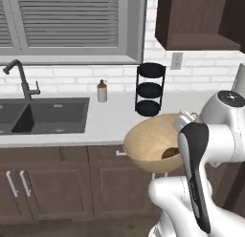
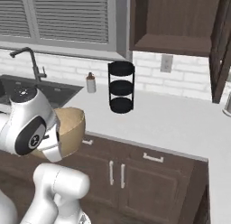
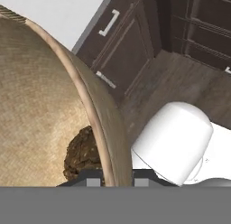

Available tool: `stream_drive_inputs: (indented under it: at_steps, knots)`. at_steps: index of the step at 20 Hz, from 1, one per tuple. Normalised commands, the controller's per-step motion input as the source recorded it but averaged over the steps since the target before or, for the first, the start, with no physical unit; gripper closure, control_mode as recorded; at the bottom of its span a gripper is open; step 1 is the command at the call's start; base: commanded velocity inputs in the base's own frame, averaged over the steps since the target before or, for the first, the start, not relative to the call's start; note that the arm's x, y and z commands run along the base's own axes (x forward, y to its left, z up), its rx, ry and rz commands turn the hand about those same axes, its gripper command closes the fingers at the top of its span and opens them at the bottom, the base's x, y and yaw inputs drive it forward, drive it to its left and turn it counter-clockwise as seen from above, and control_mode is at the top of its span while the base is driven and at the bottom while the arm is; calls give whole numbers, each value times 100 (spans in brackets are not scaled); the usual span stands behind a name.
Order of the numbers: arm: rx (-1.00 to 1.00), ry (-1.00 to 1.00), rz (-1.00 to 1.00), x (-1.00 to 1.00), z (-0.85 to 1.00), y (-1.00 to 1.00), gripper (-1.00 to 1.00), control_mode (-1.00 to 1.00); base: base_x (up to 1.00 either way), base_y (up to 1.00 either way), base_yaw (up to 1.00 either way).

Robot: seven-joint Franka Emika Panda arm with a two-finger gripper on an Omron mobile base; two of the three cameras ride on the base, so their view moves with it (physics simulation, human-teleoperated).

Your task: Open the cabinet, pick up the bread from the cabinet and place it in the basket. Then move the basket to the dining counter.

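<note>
1 tool (image 3: pixel 115 181) grips the basket (image 1: pixel 152 141) rim, bread (image 3: pixel 83 153) inside, before the grey-white worktop (image 2: pixel 180 121).

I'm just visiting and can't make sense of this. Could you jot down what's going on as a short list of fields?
place: rendered kitchen, worktop with sink
basket: lifted off the worktop, in front of the lower doors
bread: lying inside the basket
pincer: fingertips either side of the basket's rim, gripping it
cabinet: door open, shelf looks bare
also on worktop: black three-tier rack, small bottle
left to do: carry basket to the dining counter
</note>
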Motion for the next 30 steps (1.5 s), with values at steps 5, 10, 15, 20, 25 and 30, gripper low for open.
stream_drive_inputs:
  at_steps: [5, 10, 15, 20, 25, 30]
  knots:
    - [0, 0, 0, 0, 0, 0, 100, 100, 0, 99, 56]
    - [0, 0, 0, 0, 0, 0, 100, 100, 0, 65, 75]
    - [0, 0, 0, 0, 0, 0, 100, 100, 0, 22, 87]
    - [0, 0, 0, 0, 0, 0, 100, 100, 0, 0, 100]
    - [0, 0, 0, 0, 0, 0, 100, 100, 0, 0, 100]
    - [0, 0, 0, 0, 0, 0, 100, 100, 4, 0, 100]
